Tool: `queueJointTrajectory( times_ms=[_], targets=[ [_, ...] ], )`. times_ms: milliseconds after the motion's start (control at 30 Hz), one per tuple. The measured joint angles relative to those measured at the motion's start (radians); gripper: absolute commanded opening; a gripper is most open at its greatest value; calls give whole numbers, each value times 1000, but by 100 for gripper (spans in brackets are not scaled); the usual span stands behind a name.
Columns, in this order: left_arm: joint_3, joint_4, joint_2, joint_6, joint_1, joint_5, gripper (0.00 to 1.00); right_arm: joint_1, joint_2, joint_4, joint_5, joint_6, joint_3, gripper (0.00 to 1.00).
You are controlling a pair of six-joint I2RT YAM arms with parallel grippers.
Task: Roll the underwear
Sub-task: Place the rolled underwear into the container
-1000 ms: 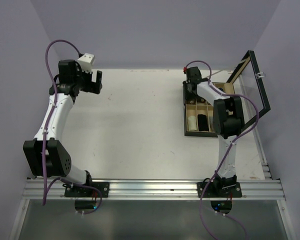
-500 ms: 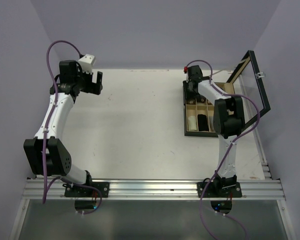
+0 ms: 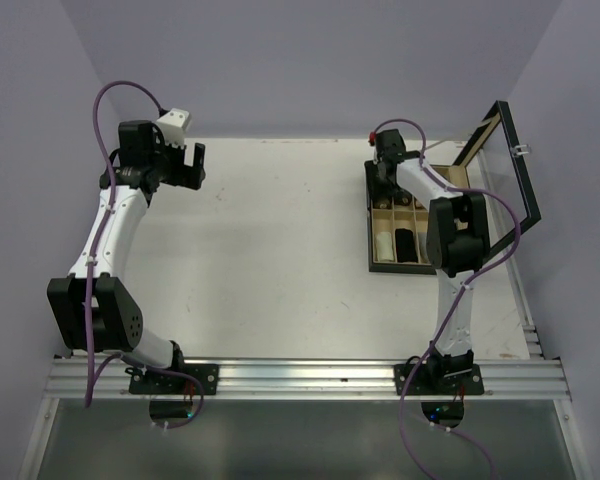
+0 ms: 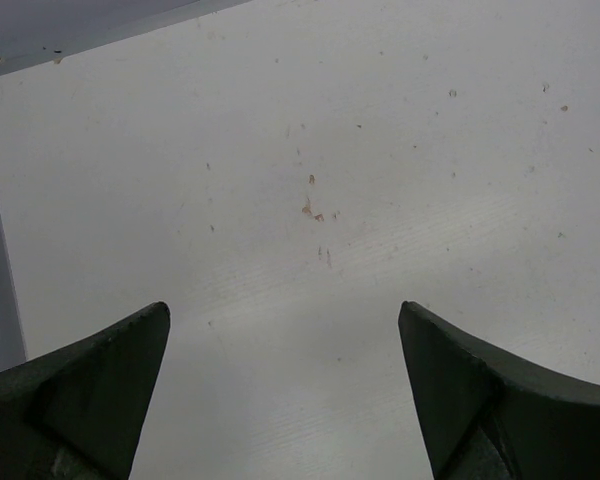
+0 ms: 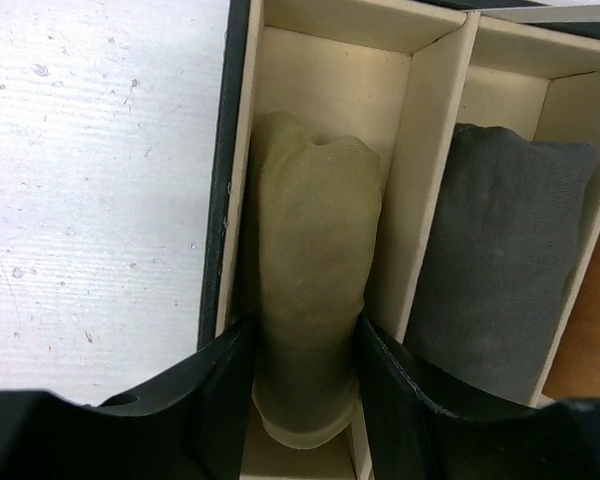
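Note:
The olive-tan underwear [image 5: 315,230] is rolled into a tube and stands in the left far compartment of a divided box [image 5: 223,200]. My right gripper [image 5: 305,330] reaches down into that compartment, and its black fingers [image 5: 215,390] press the roll's lower part from both sides. A dark grey rolled cloth [image 5: 505,260] fills the compartment beside it. From above, the right gripper [image 3: 384,178] is at the far end of the box [image 3: 371,235]. My left gripper [image 3: 192,165] hovers open over bare table at the far left, its fingertips [image 4: 130,350] wide apart with nothing between them.
The box's framed lid [image 3: 515,165] stands open and tilted toward the right wall. The near compartments hold a cream roll [image 3: 383,243] and a black roll [image 3: 405,243]. Purple walls close in the table on three sides. The arm bases sit on a metal rail [image 3: 300,378].
The right gripper's jaws have spread slightly around the olive-tan roll. Both arms have stayed in place, and the left gripper is unchanged.

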Motion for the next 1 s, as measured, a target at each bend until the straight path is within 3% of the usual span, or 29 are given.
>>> queueJointTrajectory(
  times_ms=[400, 500, 600, 667, 867, 1000],
  targets=[
    [3, 1, 3, -4, 0, 26, 100, 0, -2, -36, 1, 13, 77, 53],
    [23, -9, 16, -4, 0, 40, 100, 1, -11, -43, -10, 15, 92, 60],
    [88, -47, 55, -4, 0, 79, 100, 3, -49, -51, -37, 7, 91, 78],
    [142, -77, 92, 1, 0, 124, 100, 7, -98, -50, -58, -19, 84, 98],
    [159, -117, 127, 19, 0, 218, 100, 26, -312, -36, -164, -120, -13, 99],
    [154, -130, 134, 46, -2, 232, 100, 32, -451, -21, -301, -174, -168, 99]
  ],
)
